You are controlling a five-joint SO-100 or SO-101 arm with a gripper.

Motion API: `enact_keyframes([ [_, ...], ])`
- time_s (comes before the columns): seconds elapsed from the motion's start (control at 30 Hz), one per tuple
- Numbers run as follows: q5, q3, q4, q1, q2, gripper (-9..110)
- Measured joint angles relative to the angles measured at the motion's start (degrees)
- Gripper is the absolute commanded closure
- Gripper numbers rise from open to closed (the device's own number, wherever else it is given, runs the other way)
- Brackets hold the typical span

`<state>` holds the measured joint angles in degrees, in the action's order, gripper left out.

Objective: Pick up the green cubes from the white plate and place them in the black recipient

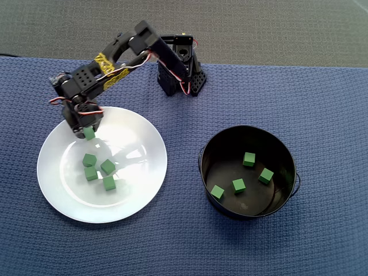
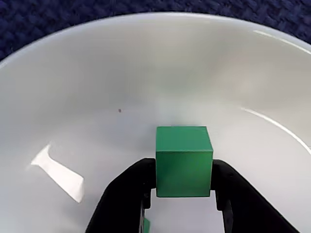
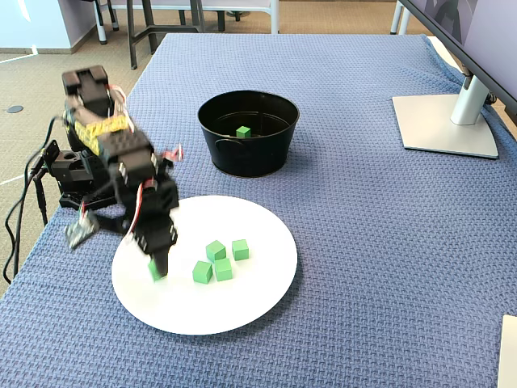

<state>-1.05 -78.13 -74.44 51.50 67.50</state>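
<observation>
Four green cubes (image 1: 99, 172) lay loose on the white plate (image 1: 138, 201); a fifth cube (image 2: 183, 160) sat clamped between the fingers (image 2: 131, 194) over the plate's rim side. Four more cubes (image 1: 241, 175) rested in the black recipient (image 1: 287, 155), mostly hidden in the fixed view.

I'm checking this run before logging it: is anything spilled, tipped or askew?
Nothing stands out. The gripper holds one green cube squarely over the white plate; four cubes sit on it, four in the upright black pot.
</observation>
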Motion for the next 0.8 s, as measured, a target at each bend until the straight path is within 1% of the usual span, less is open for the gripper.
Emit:
enact_keyframes([
  [0.17,0.0,-8.7,-2.3,-9.9,18.1,102],
  [0.3,1.2,-12.7,-4.7,-21.4,33.5,102],
  [0.43,4.8,-12.8,-6.2,-34.5,42.9,102],
  [0.63,10.2,-12.8,-2.7,-56.4,44.6,102],
  [0.8,13.7,-9.1,-0.2,-69.0,36.0,102],
])
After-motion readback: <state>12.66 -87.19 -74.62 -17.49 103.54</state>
